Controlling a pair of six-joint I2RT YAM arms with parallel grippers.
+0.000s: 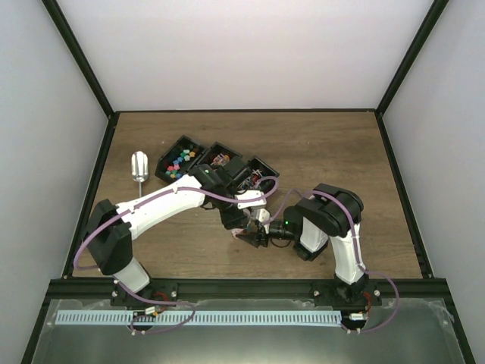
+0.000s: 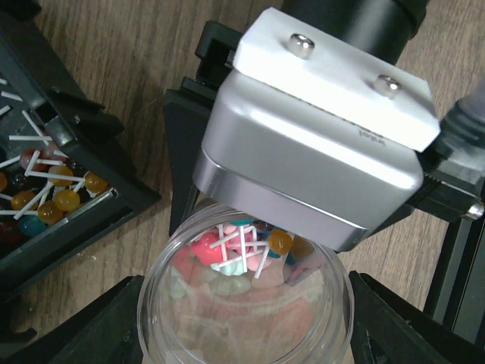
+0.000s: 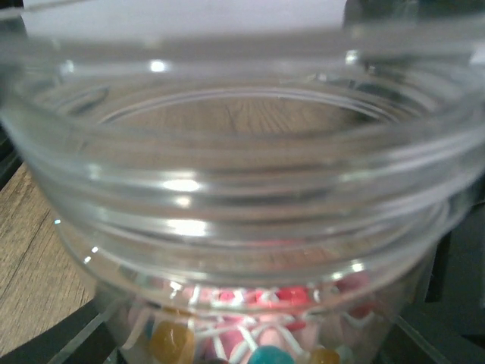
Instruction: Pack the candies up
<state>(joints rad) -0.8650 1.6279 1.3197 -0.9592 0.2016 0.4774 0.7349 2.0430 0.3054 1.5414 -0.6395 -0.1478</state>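
A small clear jar point(image 2: 227, 326) lies tilted between both grippers above the table point(image 1: 326, 152). Small ball candies on white sticks point(image 2: 242, 244), pink, red, orange and teal, lie heaped at its base end. My left gripper point(image 2: 244, 334) has its black fingers point(image 2: 98, 326) pressed against both sides of the jar's mouth end. My right gripper point(image 3: 250, 353) holds the base end, with the threaded rim point(image 3: 242, 174) filling its view. In the top view the two grippers meet point(image 1: 241, 224) point(image 1: 262, 236). More candies point(image 2: 45, 201) lie in a black tray point(image 2: 114, 208).
Three black trays stand in a row behind the grippers; the left one point(image 1: 162, 168) holds bright cube candies point(image 1: 180, 159). A silver scoop point(image 1: 139, 165) lies left of them. Black frame posts and white walls bound the table.
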